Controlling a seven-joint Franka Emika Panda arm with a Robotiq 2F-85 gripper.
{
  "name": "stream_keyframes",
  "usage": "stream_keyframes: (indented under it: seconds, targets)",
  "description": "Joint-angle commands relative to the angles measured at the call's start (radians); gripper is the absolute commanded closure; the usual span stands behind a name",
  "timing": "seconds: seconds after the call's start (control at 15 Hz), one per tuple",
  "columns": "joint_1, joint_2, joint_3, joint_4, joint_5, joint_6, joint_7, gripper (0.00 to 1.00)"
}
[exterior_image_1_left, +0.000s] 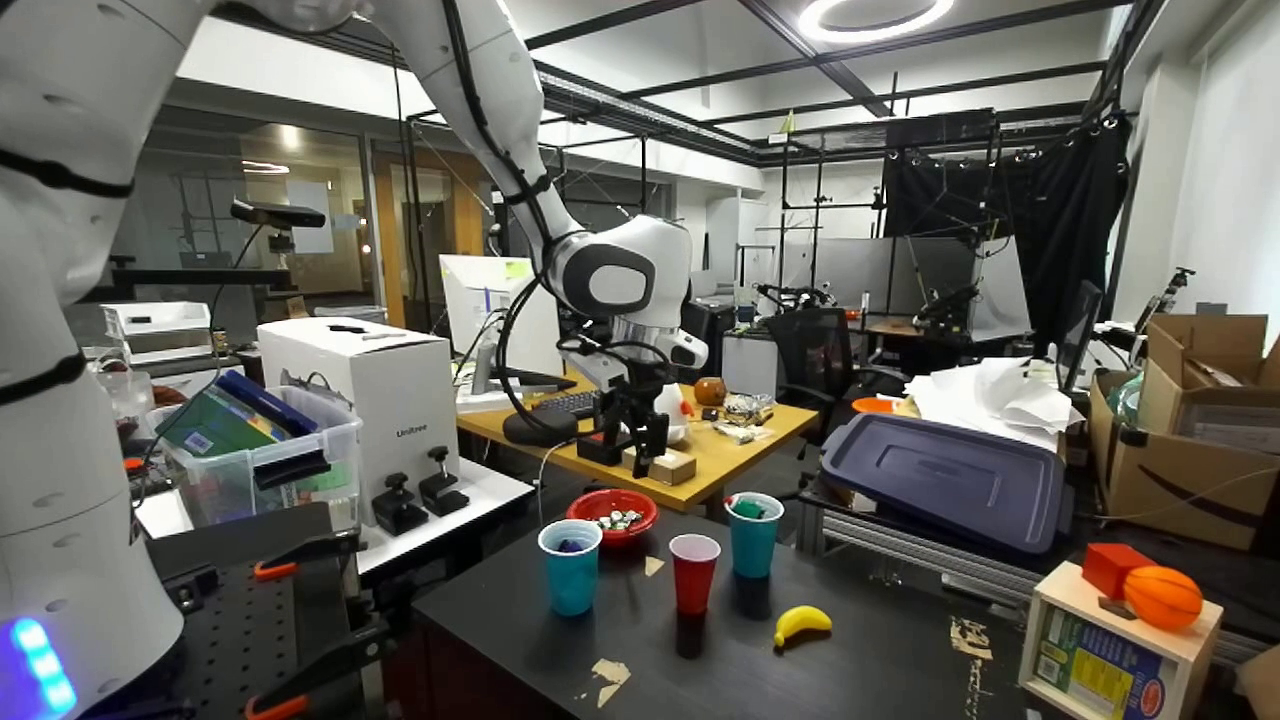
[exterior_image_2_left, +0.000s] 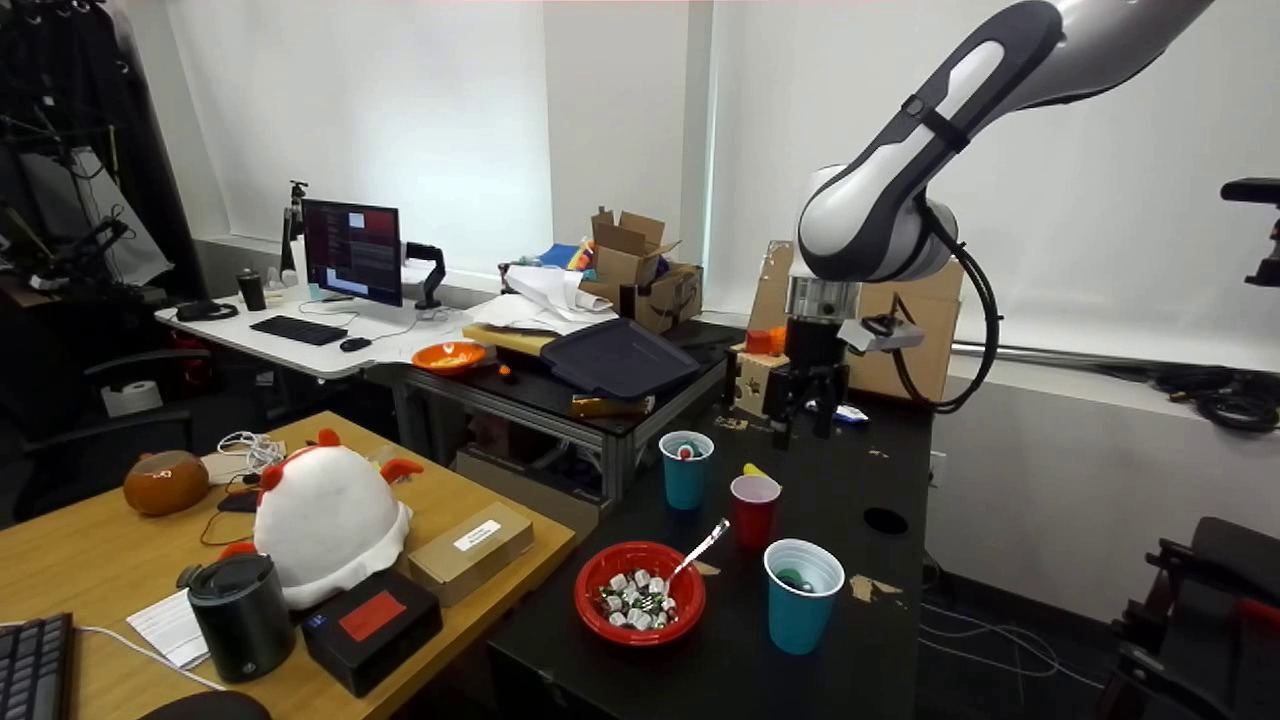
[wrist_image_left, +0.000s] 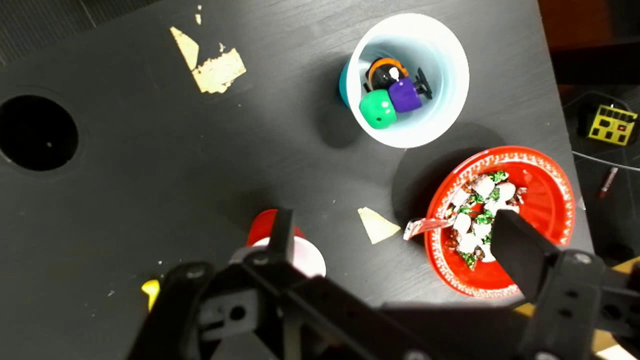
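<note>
The red plastic cup with a white inside (exterior_image_1_left: 694, 582) stands below the jaws, long axis vertical, off to one side of their gap and partly hidden by one jaw in the wrist view. The gripper (exterior_image_2_left: 803, 428) hangs above the black table (wrist_image_left: 200, 165), jaws wide apart and holding nothing. There the opposite jaw overlaps the round red plastic bowl (wrist_image_left: 552, 200) of small wrapped pieces (wrist_image_left: 472, 240), and a teal plastic cup (wrist_image_left: 445, 55) with small toys (wrist_image_left: 378, 109) stands out past the jaws.
</note>
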Motion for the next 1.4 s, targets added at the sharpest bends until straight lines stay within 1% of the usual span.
stream_keyframes:
  seconds: [0.0,0.13,0.33,0.6,0.8,0.93,1.07,1.33]
  targets:
    - [-0.003,-0.077,-0.025,-0.018,-0.049,-0.029,-0.034,0.0]
    - [0.001,-0.111,-0.033,-0.017,-0.069,-0.043,-0.026,0.0]
    - [0.009,-0.163,-0.028,-0.002,-0.07,-0.107,-0.014,0.0]
    - [0.025,-0.222,-0.032,0.029,-0.068,-0.244,0.017,0.0]
    - [0.038,-0.243,-0.044,0.042,-0.092,-0.3,0.042,0.0]
    - [0.043,-0.248,-0.049,0.046,-0.102,-0.305,0.074,0.0]
    - [0.048,-0.251,-0.055,0.04,-0.102,-0.275,0.104,0.0]
    - [0.049,-0.252,-0.056,0.038,-0.095,-0.254,0.121,0.0]
